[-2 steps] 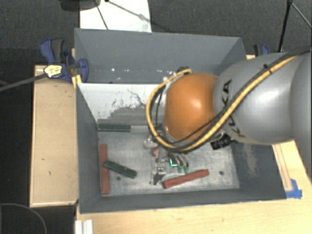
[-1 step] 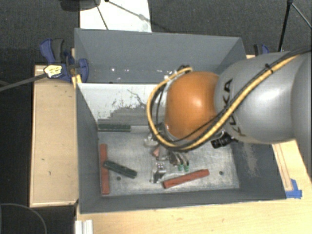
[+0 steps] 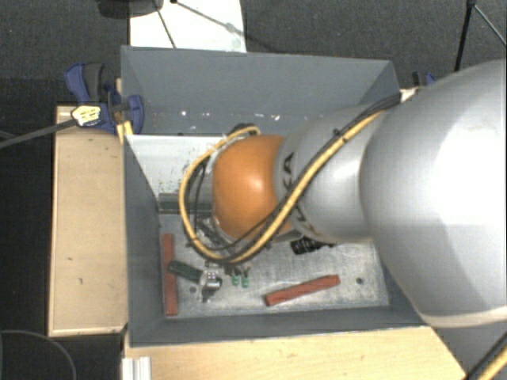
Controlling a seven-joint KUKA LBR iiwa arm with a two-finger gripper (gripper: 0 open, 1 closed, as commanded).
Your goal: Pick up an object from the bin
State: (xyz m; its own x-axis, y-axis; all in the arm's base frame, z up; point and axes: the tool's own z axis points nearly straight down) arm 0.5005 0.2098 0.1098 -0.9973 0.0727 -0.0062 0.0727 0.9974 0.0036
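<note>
My gripper (image 3: 211, 282) is low over the bin floor in the front left part, mostly hidden under the arm's orange cover. A small dark flat piece (image 3: 184, 271) lies right beside it on the left, touching or nearly touching it. A long red-brown stick (image 3: 168, 275) lies lengthwise along the bin's left wall, a little further left. A second red-brown stick (image 3: 302, 290) rests on the floor to the gripper's right, near the front wall. Something small and green (image 3: 240, 278) shows just right of the gripper; I cannot tell whether it is loose.
The arm and its cabled orange cover reach in from the right and hide the middle and right of the bin. A grey bar-like thing (image 3: 176, 205) sits against the left wall behind the gripper. A tiny dark speck (image 3: 359, 281) lies at the front right.
</note>
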